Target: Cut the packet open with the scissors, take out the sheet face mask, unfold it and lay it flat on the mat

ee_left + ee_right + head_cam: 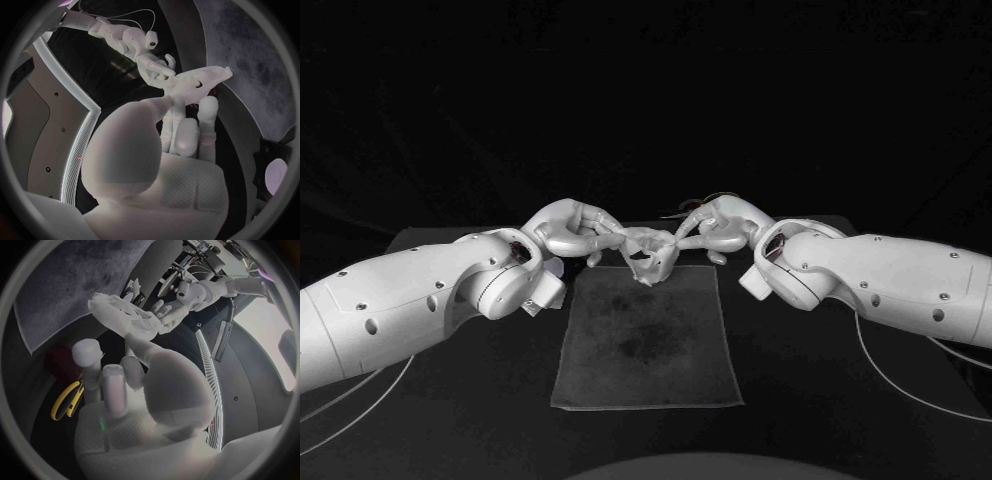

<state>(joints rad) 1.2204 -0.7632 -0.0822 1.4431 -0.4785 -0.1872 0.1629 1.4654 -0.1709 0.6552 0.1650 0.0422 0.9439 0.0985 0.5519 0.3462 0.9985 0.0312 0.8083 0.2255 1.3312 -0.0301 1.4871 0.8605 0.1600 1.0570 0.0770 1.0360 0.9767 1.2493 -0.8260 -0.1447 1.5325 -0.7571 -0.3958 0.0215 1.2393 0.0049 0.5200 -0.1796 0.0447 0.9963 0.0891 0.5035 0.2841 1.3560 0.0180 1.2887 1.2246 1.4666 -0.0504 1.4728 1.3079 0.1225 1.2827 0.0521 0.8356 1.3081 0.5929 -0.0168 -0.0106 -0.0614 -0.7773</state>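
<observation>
Both hands hold the sheet mask (pixel 651 256) betw. them. Left hand (pixel 568 230) pinches one side, right hand (pixel 718 228) the other, fingertips clamped on the material. Sheet mask is crumpled, only partly opened, raised over far edge of mat (pixel 646 350). Cannot tell if its lower tip touches the mat. Scissors (pixel 65 401), yellow handles, lie on table (pixel 790 420), off the mat, w/ neither hand touching them.
</observation>
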